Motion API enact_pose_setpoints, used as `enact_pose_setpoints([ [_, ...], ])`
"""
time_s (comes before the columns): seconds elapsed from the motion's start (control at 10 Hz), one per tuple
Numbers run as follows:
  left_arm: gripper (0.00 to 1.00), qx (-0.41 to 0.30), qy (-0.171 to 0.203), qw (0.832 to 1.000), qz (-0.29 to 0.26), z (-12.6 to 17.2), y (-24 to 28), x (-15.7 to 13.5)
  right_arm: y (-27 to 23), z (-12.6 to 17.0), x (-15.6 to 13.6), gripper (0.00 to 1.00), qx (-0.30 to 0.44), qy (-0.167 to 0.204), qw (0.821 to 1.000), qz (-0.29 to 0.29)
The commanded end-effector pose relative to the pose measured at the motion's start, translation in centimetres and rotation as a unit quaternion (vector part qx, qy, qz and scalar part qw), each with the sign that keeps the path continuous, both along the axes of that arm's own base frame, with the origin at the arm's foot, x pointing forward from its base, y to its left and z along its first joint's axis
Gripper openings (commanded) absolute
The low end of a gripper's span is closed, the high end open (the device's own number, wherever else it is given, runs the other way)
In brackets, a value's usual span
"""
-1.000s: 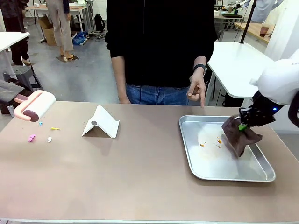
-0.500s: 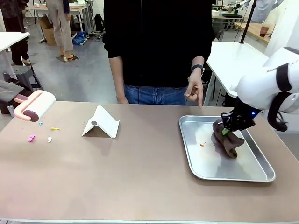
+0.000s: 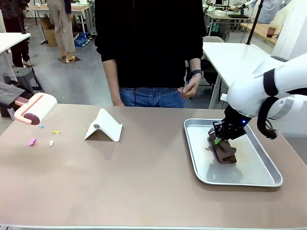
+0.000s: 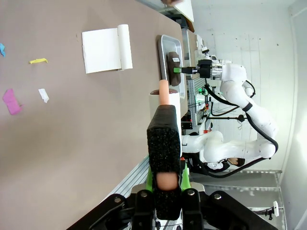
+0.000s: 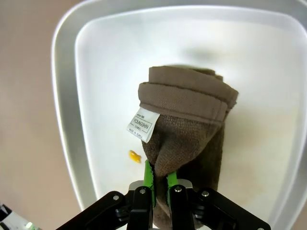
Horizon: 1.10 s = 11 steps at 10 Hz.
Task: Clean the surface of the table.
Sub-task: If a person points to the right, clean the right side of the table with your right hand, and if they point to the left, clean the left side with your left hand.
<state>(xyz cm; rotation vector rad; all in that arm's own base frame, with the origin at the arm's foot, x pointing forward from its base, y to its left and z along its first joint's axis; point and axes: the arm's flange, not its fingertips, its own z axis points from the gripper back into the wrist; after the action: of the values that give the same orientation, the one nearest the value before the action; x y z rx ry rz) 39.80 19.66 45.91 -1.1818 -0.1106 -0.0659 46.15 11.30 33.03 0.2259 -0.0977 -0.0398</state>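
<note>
Right gripper (image 5: 159, 181) clamps soft limp cloth (image 5: 187, 124) by its fold over tray (image 3: 240, 182) at 3 o'clock; left gripper (image 4: 166, 180) clamps roller handle (image 4: 163, 92); worktop (image 3: 144, 182) rigid, smooth.

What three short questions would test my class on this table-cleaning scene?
1. True or false: the right jaws grip a cloth in the tray.
2. What do the left jaws hold? A. a roller B. the cloth C. a brush
3. Fill in: in the front view, the coloured scraps on the table lie to the ____ of the white stand.

Key: 1 true; 2 A; 3 left.
</note>
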Motion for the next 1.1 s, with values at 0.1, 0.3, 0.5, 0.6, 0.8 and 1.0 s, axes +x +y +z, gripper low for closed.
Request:
enact_pose_setpoints([
  [0.1,0.05,-0.003,-0.005,1.0,-0.008,0.3,0.2,-0.3,2.4,-1.0,0.9,0.12,0.047,-0.007,0.998,0.029],
  [0.3,0.05,-0.003,-0.005,1.0,-0.008,0.3,0.2,-0.3,3.9,-1.4,0.8,0.12,0.054,0.001,0.997,0.048],
  [0.5,0.05,-0.003,-0.005,1.0,-0.008,0.3,0.2,-0.3,4.6,-1.6,0.6,0.12,0.05,0.001,0.997,0.056],
  [0.6,0.05,-0.003,-0.005,1.0,-0.008,0.3,0.2,-0.3,4.8,-1.5,0.5,0.12,0.045,-0.002,0.997,0.058],
  [0.8,0.05,-0.003,-0.005,1.0,-0.008,0.3,0.2,-0.3,5.3,-1.6,0.3,0.12,0.039,-0.006,0.997,0.067],
  [1.0,0.05,-0.003,-0.005,1.0,-0.008,0.3,0.2,-0.3,5.6,-2.0,0.3,0.12,0.02,-0.006,0.997,0.07],
])
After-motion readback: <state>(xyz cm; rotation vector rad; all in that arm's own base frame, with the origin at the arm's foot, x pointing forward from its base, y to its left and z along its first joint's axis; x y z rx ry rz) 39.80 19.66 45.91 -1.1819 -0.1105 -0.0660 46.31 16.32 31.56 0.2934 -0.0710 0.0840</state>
